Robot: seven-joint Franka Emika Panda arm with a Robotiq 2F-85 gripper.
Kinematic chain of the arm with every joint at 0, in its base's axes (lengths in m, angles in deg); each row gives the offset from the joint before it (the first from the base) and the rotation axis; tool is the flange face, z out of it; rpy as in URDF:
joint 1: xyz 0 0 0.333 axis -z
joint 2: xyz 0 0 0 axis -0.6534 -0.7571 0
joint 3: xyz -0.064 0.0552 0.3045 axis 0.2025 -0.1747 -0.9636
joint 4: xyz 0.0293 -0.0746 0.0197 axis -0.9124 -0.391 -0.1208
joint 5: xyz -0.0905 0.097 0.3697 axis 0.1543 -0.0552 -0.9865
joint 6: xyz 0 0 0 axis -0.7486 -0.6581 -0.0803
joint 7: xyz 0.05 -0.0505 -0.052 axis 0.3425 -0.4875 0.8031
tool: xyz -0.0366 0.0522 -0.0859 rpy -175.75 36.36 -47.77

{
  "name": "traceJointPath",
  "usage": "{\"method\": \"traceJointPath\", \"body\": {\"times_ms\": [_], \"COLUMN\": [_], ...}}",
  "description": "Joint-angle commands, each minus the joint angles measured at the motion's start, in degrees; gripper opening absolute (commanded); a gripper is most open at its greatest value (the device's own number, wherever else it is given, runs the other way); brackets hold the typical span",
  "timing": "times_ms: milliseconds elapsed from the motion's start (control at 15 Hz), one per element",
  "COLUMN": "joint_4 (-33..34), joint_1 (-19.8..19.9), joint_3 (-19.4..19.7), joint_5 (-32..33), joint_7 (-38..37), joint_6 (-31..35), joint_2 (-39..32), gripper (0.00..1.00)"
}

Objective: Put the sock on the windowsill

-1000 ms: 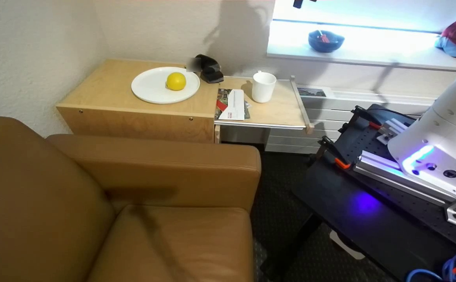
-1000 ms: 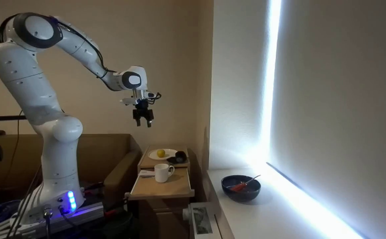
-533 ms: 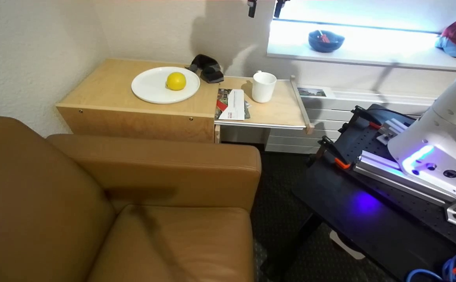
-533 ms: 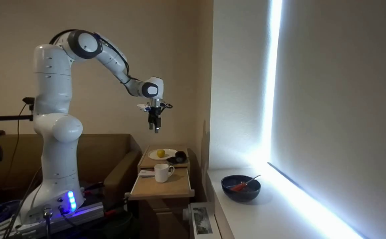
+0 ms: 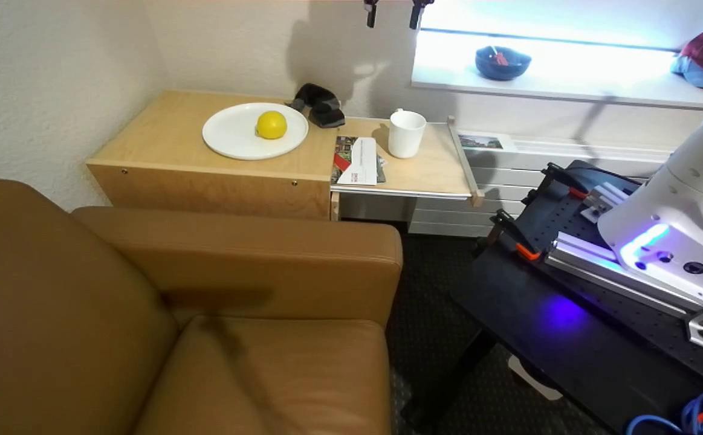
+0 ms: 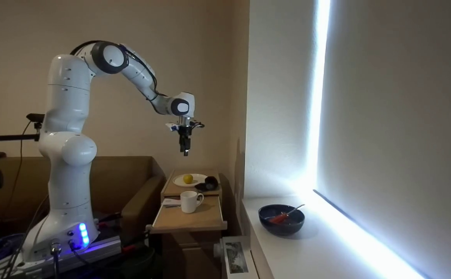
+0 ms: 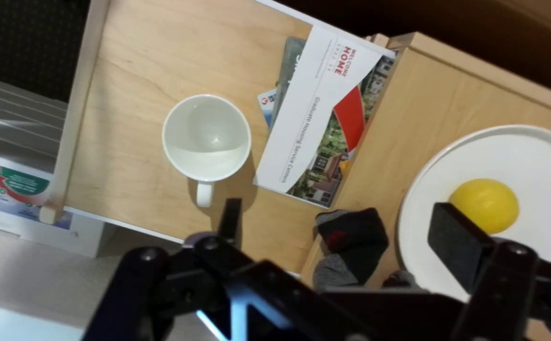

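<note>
We see the sock bunched on the cabinet, just beside the plate. If we come straight down, a finger could catch the plate or knock the lemon, since the wrist view shows it overlapping both; a shallow pinch might slip. The sock lies well below our gripper, between its fingers in that view; they stand wide apart, holding nothing.
</note>
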Motion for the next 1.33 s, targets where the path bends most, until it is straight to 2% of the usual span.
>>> {"method": "traceJointPath", "body": {"times_ms": [0,333,533,600,667,867,933,1267], "joint_4": [9.51,26.99,33.20,32.82,30.38,32.37,33.86,37.63], "joint_1": [-1.74,-2.10,-1.88,-1.38,-1.99,-1.84,-2.85,-2.92], "joint_3": [0.86,0.93,1.21,0.63,1.17,1.04,2.39,1.99], "joint_5": [0.51,-9.72,-13.47,-15.01,-12.67,-13.96,-12.35,-15.07], "joint_7": [-12.48,-21.01,-27.06,-27.55,-25.56,-27.11,-29.77,-36.43], "joint_6": [-0.21,1.37,3.78,4.05,3.59,3.64,3.72,10.40], "joint_2": [-11.14,-25.10,-29.41,-28.53,-27.61,-28.25,-30.39,-37.06], "gripper": [1.00,1.00,1.00,1.00,1.00,1.00,1.00,1.00]}}
